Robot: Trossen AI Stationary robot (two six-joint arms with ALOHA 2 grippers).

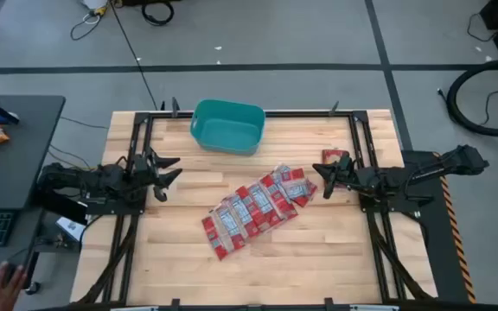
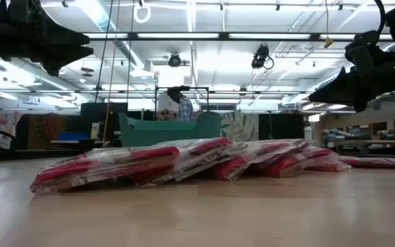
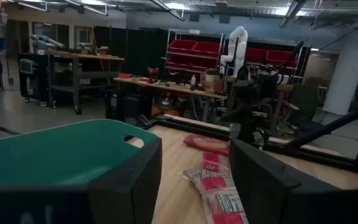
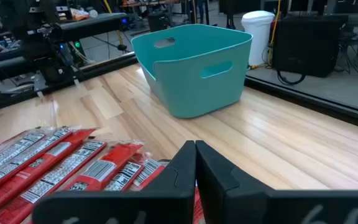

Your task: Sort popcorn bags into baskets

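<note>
Work surface: a pale wooden table with a black frame along its edges.

Basket: one teal tub stands upright at the far edge of the table, near the middle. No packet shows inside it from above. The right wrist view shows its handle cut-outs and rolled rim.

Popcorn bags: the red packets lie flat in an overlapping row in the middle of the table, well apart from the tub. The row runs diagonally from the near left to the far right. In the low view the row appears as a shallow, shingled stack resting on the wood. One separate red packet lies at the right side of the table, just beside the right gripper.

Left gripper: positioned at the left side of the table, raised off the surface, pointing toward the centre. Its fingers are spread apart, with a clear gap between them in the left wrist view, and nothing is held.

Right gripper: positioned at the right side, just beside the far-right end of the packet row. In the right wrist view its fingertips meet with no gap, and nothing is between them.

A person's hand shows at the near left, off the table.
</note>
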